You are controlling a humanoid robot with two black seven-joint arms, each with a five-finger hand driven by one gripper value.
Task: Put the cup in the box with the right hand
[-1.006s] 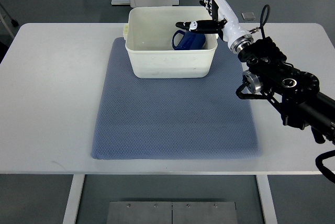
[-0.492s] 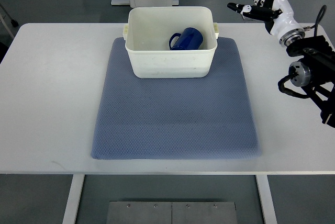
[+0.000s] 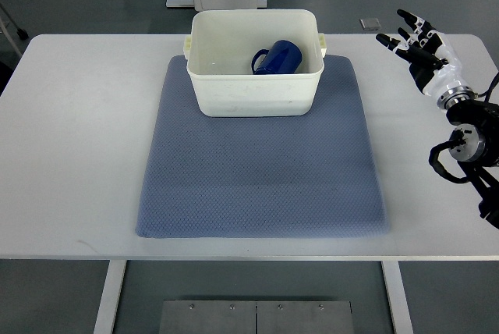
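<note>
R hand [image 3: 421, 49] (fingers spread, seemingly empty) pulled back from box [image 3: 256, 94] to table's right edge.

A white table [image 3: 70, 154] is carrying the work, its top filling most of the top view and its far edge running just behind the box. A blue-grey mat [image 3: 261, 178] is lying flat on the middle of it, reaching close to the near edge. 1 white box [image 3: 256, 92] is sitting on the far end of the mat. Bare tabletop is showing on both sides of the mat, wider on the left.
</note>
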